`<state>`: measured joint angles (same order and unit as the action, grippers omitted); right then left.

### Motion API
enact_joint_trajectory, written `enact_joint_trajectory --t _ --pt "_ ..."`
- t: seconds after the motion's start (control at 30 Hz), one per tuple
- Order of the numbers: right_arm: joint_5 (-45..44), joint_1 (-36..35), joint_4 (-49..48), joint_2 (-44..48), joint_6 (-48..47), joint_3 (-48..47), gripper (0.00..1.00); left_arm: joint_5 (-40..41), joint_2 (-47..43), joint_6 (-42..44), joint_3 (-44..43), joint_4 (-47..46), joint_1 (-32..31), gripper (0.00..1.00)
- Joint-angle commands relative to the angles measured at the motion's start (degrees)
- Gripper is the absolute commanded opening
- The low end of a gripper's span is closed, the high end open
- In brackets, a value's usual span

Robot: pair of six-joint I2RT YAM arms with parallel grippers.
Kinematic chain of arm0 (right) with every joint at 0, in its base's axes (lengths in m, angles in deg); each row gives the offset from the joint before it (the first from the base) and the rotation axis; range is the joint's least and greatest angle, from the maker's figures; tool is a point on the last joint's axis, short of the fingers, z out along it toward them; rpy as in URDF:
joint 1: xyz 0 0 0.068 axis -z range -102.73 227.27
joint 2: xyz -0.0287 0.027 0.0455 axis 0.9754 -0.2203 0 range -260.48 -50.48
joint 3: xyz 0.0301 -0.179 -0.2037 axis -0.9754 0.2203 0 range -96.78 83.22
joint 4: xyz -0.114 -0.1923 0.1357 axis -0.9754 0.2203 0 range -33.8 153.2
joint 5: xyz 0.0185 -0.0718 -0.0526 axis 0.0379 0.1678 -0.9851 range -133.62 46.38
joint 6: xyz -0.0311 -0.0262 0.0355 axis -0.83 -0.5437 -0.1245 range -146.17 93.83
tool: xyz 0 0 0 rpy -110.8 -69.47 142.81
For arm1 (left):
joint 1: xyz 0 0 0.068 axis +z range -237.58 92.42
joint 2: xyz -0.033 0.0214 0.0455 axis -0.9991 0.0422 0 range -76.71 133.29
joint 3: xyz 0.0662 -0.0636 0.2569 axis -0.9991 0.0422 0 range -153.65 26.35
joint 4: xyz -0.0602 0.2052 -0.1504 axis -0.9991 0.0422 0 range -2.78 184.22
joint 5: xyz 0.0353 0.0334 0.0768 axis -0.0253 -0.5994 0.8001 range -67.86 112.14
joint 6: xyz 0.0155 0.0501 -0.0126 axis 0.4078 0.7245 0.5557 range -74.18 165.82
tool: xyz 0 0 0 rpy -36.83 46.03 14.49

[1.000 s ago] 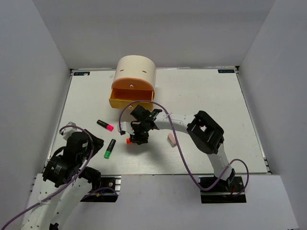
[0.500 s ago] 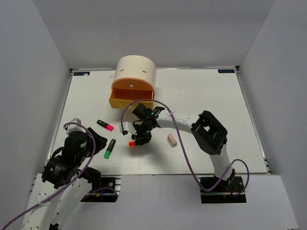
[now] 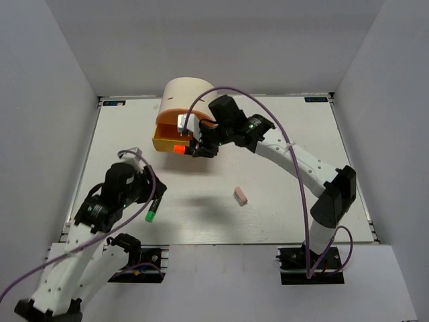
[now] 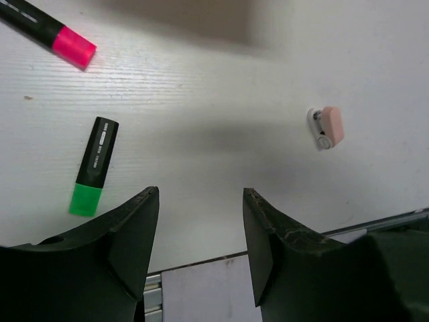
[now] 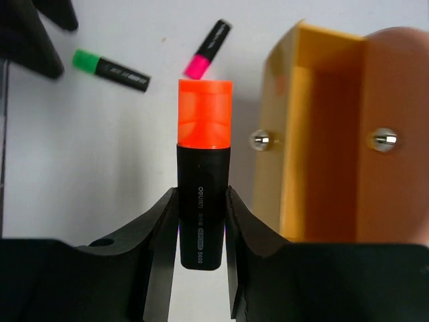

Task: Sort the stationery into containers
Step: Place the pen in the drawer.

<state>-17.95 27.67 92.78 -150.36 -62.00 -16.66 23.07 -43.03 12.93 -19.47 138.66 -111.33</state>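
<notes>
The right gripper [image 5: 201, 208] is gripping the orange-red highlighter [image 5: 203, 168] by its black body, holding it just in front of the pulled-out yellow drawer [image 5: 315, 134] near the far edge of the table [image 3: 301, 134]. The left gripper [image 4: 200, 228] is hovering, jaws wide, toward the near-left corner beside the green highlighter [image 4: 94, 166].

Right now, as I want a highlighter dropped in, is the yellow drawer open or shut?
Open: the yellow drawer juts out from the cabinet, its hollow inside visible past the knobbed front.
</notes>
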Motion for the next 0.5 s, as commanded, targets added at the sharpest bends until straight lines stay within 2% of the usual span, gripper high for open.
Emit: enact_joint_trajectory --t 0.0,0.03,0.17,0.47 --pt "-2.0 1.3 -1.4 -0.2 3.7 -5.1 0.00 -3.7 8.5 3.6 -2.1 -3.6 -0.2 0.63" --pt "-4.5 1.9 -1.7 -0.7 3.6 -5.6 0.00 -3.0 13.0 3.6 -2.6 -3.6 -0.2 0.63" --pt "-6.7 3.5 -2.9 -4.3 2.6 -10.1 0.00 -1.5 20.6 3.1 -4.1 -3.1 -0.8 0.64" --pt "-11.0 5.5 -6.5 -10.4 2.0 -12.2 0.00 3.8 25.8 -1.8 -3.6 -1.9 -0.8 0.66"
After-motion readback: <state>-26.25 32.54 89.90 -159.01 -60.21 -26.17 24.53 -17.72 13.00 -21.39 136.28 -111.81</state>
